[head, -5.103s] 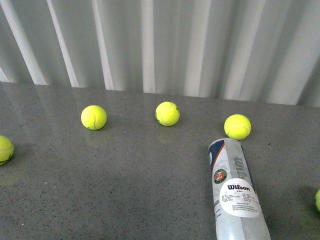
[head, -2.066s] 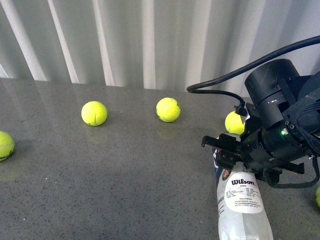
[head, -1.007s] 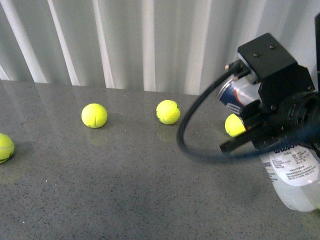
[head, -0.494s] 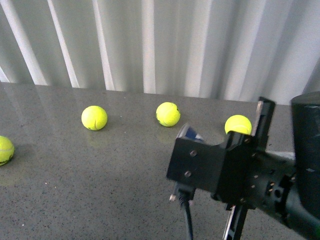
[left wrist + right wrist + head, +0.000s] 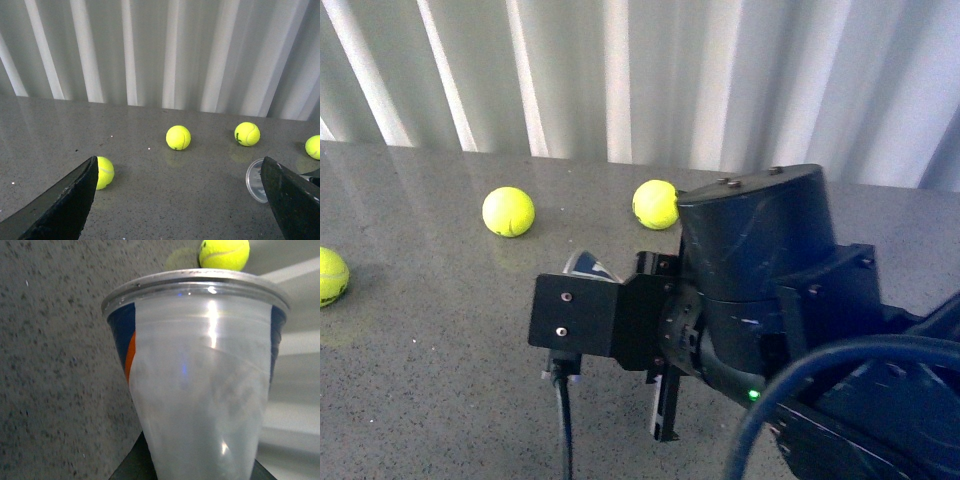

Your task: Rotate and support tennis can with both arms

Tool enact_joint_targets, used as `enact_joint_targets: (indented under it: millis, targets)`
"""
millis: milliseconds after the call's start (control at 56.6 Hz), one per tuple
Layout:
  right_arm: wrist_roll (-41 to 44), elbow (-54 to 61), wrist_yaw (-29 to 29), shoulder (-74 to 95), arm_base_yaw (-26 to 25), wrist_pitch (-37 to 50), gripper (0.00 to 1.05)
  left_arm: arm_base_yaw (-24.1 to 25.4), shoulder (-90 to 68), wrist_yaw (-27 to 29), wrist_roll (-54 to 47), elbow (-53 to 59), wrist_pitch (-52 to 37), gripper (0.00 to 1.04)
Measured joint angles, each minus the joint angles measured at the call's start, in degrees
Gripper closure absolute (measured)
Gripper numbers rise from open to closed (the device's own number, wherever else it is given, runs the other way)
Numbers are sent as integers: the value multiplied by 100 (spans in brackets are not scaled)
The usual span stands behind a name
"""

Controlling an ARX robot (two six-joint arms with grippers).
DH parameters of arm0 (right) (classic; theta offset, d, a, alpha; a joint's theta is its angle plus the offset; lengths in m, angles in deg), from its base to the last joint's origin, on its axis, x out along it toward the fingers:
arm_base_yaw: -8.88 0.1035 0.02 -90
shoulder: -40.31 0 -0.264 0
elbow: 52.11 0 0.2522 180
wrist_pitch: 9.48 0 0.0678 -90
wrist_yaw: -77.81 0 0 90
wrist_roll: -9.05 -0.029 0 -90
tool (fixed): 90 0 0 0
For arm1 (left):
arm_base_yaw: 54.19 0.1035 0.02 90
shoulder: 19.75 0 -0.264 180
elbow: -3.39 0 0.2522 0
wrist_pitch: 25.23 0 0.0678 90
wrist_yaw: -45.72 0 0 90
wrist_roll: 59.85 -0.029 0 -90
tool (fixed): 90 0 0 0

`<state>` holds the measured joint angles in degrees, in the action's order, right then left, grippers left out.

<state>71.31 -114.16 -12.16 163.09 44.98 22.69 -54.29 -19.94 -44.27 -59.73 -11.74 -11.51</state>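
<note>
My right gripper [image 5: 650, 330] is shut on the tennis can [image 5: 588, 265] and holds it off the table. In the front view the black arm hides all but the can's navy and white end. In the right wrist view the clear can [image 5: 200, 380] fills the picture, with its metal rim [image 5: 195, 282] and navy and orange label, and the dark fingers [image 5: 131, 467] sit at its lower end. My left gripper [image 5: 180, 200] is open and empty. The can's round clear end [image 5: 256, 173] shows just inside its right finger [image 5: 295, 200].
Tennis balls lie on the grey speckled table [image 5: 440, 340]: one far left [image 5: 328, 276], one left of middle [image 5: 508, 211], one at the back centre [image 5: 655, 203]. A white ribbed wall [image 5: 620, 80] closes the back. A black cable [image 5: 563, 430] hangs from the right arm.
The right arm has swung left and towards the camera with the can in its grip. It now hides the ball at the right. Earlier the can lay flat on the table.
</note>
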Motion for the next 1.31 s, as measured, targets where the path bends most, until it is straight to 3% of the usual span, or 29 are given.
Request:
enact_joint_targets:
  millis: [441,918,1307]
  targets:
    - [-564,-1073,92,678,363,-476,93,0,0,2,2,0,0,7]
    - [-715,-1003,-155,728,393,-997,93,0,0,2,0,0,0,7]
    - [-944,-984,-164,702,393,-1110,36,0,0,2,0,0,0,7]
